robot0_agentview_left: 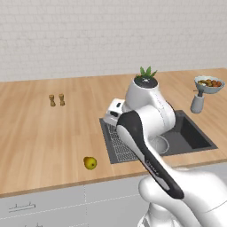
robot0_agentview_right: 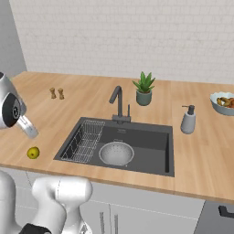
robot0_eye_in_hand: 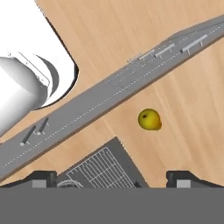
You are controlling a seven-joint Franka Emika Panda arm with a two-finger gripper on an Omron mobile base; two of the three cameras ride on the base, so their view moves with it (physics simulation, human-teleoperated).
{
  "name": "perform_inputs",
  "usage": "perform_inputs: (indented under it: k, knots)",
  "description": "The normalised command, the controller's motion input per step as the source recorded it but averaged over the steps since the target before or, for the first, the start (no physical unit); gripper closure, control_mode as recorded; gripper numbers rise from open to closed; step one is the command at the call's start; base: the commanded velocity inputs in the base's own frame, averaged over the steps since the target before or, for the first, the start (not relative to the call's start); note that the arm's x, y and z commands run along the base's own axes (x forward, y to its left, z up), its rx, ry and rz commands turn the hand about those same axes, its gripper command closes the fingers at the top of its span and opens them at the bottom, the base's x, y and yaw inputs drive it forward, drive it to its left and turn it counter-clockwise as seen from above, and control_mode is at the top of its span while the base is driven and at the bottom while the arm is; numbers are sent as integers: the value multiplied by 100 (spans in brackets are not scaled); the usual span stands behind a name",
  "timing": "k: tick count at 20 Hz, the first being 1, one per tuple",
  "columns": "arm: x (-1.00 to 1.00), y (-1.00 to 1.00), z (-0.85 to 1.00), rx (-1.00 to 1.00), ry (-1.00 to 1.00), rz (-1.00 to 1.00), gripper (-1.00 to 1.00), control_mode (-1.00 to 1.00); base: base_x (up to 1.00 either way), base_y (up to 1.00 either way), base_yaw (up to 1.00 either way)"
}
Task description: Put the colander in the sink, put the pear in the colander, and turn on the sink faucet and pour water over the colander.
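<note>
The silver colander [robot0_agentview_right: 116,153] sits upright in the dark sink [robot0_agentview_right: 151,137], right of the wire rack [robot0_agentview_right: 84,139]; in the left base view its rim [robot0_agentview_left: 162,144] peeks out behind my arm. The yellow-green pear [robot0_agentview_right: 33,152] lies on the wooden counter left of the sink, near the front edge [robot0_agentview_left: 90,163]. The grey faucet [robot0_agentview_right: 119,103] stands behind the basin. My gripper [robot0_eye_in_hand: 113,178] is open and empty, hovering above the sink's left edge by the rack [robot0_eye_in_hand: 103,168]. The pear [robot0_eye_in_hand: 149,119] lies apart from it, between and beyond the fingertips [robot0_eye_in_hand: 41,177].
A potted plant [robot0_agentview_right: 144,89] stands behind the sink and a soap dispenser [robot0_agentview_right: 188,119] to its right. A bowl of fruit [robot0_agentview_right: 224,103] sits at the far right. Two small shakers [robot0_agentview_right: 56,93] stand at the back left. Grey cabinet fronts [robot0_eye_in_hand: 109,98] run below the counter edge.
</note>
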Motion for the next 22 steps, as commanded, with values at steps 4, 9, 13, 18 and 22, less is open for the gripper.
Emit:
perform_inputs:
  k: [4, 9, 13, 18, 22]
  knots:
    - [0, 5, 0, -8, 15, 16, -100, -100, 0, 0, 0]
    - [3, 4, -12, 0, 15, 22, -100, -100, 0, 0, 0]
    - [7, 19, -29, 0, 9, 16, -100, -100, 0, 0, 0]
    - [17, 20, -19, -1, 6, 11, -100, -100, 0, 0, 0]
    - [7, 24, -20, -1, 9, 9, -100, -100, 0, 0, 0]
